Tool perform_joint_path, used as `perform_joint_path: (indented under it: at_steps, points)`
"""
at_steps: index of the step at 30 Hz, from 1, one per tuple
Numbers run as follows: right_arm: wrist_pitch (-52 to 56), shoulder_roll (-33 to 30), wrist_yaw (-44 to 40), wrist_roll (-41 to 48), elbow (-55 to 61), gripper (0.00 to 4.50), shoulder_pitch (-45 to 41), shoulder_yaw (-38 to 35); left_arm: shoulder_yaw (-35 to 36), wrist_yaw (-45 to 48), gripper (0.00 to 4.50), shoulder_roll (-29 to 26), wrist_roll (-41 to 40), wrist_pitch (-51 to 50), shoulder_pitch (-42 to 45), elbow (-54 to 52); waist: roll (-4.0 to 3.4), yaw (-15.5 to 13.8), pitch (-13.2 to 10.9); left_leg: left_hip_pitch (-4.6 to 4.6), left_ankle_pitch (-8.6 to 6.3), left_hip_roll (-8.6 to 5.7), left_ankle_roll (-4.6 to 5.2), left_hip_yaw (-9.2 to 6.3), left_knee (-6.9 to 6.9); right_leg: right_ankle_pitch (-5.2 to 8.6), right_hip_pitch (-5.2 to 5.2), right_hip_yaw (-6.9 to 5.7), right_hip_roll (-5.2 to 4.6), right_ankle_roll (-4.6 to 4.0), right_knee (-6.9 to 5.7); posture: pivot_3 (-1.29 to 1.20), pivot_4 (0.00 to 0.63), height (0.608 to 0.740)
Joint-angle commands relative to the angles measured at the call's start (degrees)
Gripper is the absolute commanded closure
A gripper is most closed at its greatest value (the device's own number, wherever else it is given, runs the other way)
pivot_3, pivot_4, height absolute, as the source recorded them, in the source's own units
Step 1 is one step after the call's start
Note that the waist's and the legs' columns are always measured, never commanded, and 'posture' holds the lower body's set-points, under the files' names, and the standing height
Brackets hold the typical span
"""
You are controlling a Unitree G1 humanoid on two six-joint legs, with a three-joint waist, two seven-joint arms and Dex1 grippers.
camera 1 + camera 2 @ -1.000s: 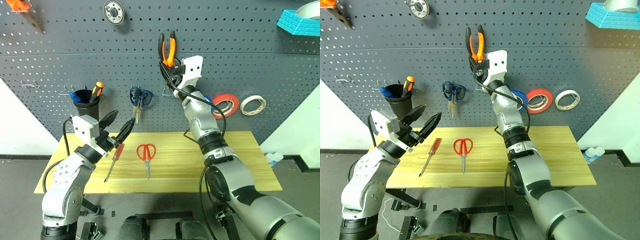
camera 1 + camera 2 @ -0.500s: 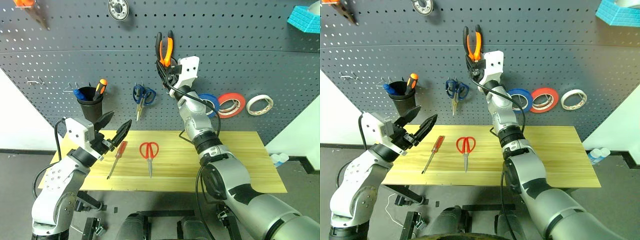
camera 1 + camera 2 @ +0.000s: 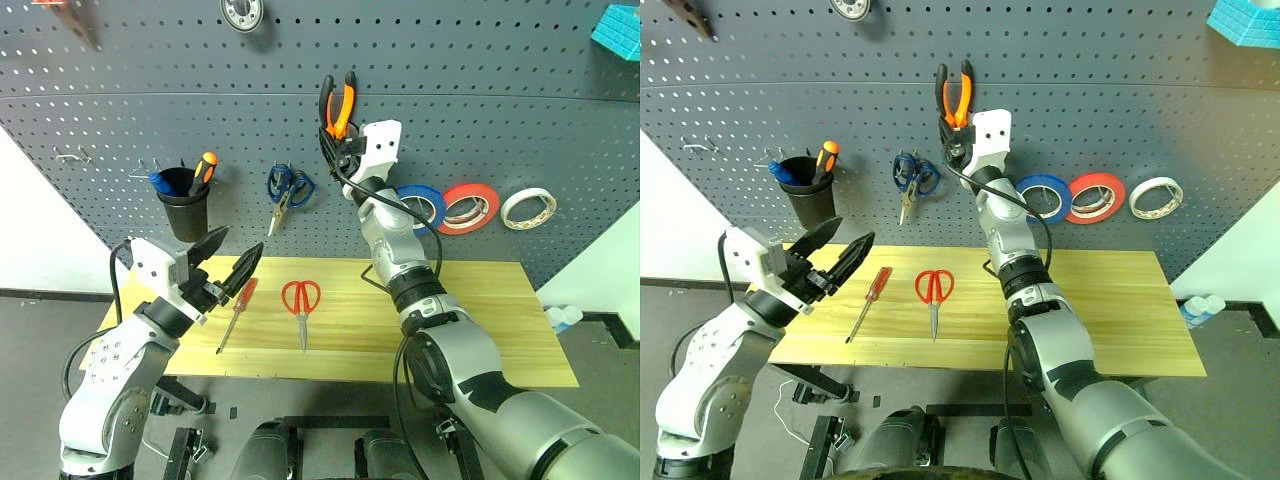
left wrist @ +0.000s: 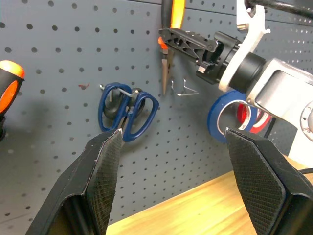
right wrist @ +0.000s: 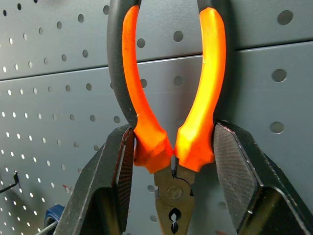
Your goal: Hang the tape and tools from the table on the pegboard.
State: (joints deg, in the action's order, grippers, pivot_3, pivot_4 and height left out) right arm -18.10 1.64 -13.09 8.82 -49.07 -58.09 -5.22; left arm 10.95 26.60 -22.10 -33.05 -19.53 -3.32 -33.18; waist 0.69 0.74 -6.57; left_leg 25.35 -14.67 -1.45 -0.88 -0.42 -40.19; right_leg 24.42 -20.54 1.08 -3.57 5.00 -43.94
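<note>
No words to read

There are no letters, numbers, labels or brand names that can be read on anything here.

You've got bare pegboard [image 3: 520, 110] right of pliers [image 3: 337, 100]; blue scissors [image 3: 285, 190] and cup [image 3: 186, 208] crowd the left, tape rolls [image 3: 470, 206] sit lower right.
</note>
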Motion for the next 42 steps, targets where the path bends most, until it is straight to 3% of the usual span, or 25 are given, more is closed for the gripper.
perform_joint_path:
  at_steps: [1,19,40,42]
  points:
    - [-1.4,-1.2,0.6,-0.3,2.8,2.44,-1.8,-0.7,-0.6,0.5,0.99,0.4,0.7,1.9,1.4,0.5,0.0,0.0,0.0,0.0,0.0,0.0,0.0,0.0,0.0,0.0,0.0,0.0,0.0,0.0,0.0,0.04,0.075,0.68]
    - [4.4,-5.2,1.5,-1.6,11.5,2.44,2.6,0.1,-3.4,2.4,0.99,2.6,2.2,4.7,5.2,6.0,0.07,1.0,0.1,0.08,0.1,0.02,0.0,0.05,0.03,-0.02,-0.02,0.01,0.0,-0.02,-0.01,-0.02,0.044,0.68]
    - [10.9,-3.4,1.4,-0.7,18.7,2.44,6.6,1.4,-3.7,2.3,0.99,2.7,2.4,4.7,5.1,6.4,0.07,1.7,0.1,0.09,0.1,0.02,0.0,0.05,0.04,-0.02,-0.01,0.0,-0.01,-0.02,0.0,-0.03,0.05,0.68]
    - [12.0,-2.8,1.2,-0.1,19.7,1.73,6.9,1.4,-3.6,2.3,0.99,2.8,2.5,4.7,5.0,6.4,0.07,1.8,0.1,0.09,0.1,0.02,0.0,0.05,0.04,-0.02,-0.02,0.01,-0.01,-0.02,0.0,-0.03,0.051,0.68]
